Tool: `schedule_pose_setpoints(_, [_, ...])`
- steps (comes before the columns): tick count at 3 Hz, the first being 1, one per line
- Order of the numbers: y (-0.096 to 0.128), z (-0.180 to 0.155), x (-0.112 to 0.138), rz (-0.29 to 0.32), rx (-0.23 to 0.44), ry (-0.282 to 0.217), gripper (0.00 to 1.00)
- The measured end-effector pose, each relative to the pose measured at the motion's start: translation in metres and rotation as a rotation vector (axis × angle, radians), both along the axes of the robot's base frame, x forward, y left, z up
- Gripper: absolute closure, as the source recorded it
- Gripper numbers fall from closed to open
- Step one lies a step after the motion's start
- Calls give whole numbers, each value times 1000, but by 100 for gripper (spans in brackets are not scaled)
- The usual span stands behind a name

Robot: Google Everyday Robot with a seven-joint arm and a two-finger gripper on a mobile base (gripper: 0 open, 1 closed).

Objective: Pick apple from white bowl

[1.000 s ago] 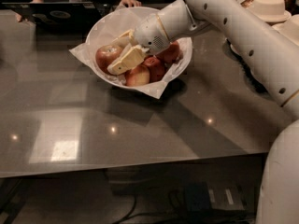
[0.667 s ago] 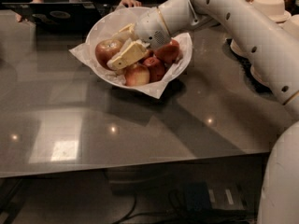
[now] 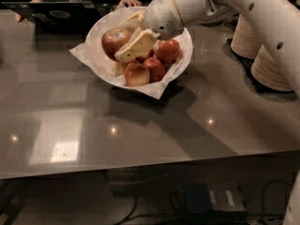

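The white bowl, lined with crumpled white paper, stands at the back middle of the dark table. The apple, large with yellowish-tan skin and a red blush, lies at the bowl's left side. My gripper reaches into the bowl from the right and is open. One cream finger lies across the apple's near right side and the other finger sits behind the apple. Two deep-red apples and a smaller pink-yellow apple lie next to it in the bowl.
Stacks of beige paper plates stand on a black mat at the right, behind my arm. A laptop and a person's hands are at the table's far edge. The table's front edge runs below.
The gripper has shifted slightly up and to the right within the bowl and stays around the apple. The rest of the scene sits at the same height in the view.
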State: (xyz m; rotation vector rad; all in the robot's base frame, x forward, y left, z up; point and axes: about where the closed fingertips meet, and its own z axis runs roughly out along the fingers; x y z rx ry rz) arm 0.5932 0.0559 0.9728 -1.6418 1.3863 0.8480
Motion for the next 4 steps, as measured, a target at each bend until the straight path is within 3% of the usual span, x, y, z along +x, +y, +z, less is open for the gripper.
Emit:
schedule_pose_setpoints(2, [-65,40,-49,-84,-46,-99,100])
schedule_pose_setpoints(3, [-99,43,-69,-136,-28,-130,100])
schedule_pose_setpoints(4, [-107,42,-70,-149,-30,-131,100])
